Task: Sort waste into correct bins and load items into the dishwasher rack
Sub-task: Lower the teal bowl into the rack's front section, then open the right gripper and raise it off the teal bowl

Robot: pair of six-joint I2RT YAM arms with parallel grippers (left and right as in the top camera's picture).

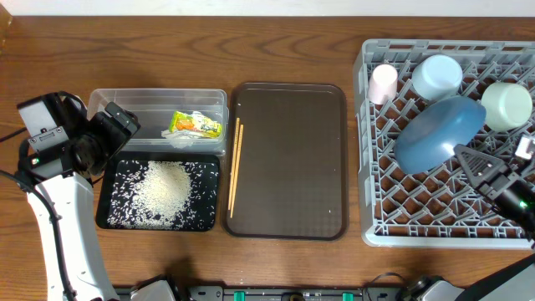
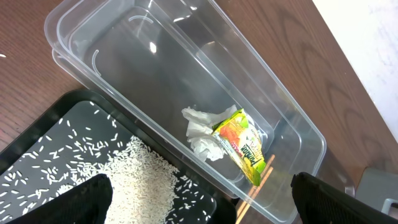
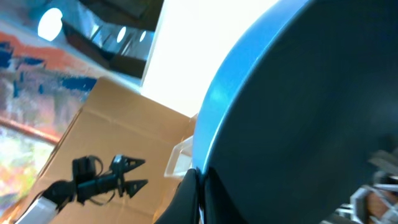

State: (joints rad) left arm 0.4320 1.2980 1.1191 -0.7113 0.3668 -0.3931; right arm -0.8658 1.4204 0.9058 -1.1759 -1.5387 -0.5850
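Observation:
The clear tub [image 1: 150, 102] holds the yellow-green wrapper [image 1: 196, 125] and a white tissue [image 2: 202, 132]; the wrapper also shows in the left wrist view [image 2: 244, 144]. Rice [image 1: 163, 188] lies in the black tray [image 1: 107, 213]. My left gripper [image 1: 115, 125] is open and empty over the tub's left end, and in its own view [image 2: 199, 208] it spans the tray and tub. The chopsticks [image 1: 235, 163] lie on the brown tray's left side. The grey rack [image 1: 372, 226] holds the pink cup [image 1: 383, 82], light blue bowl [image 1: 436, 75] and pale green bowl [image 1: 506, 105]. My right gripper [image 1: 468, 157] is shut on the rim of the dark blue bowl [image 1: 436, 132], which stands tilted in the rack and fills the right wrist view [image 3: 298, 112].
The brown serving tray [image 1: 292, 159] lies between the bins and the rack. The rack's pegs surround the bowls. A cardboard box [image 3: 106, 143] shows beyond the bowl in the right wrist view.

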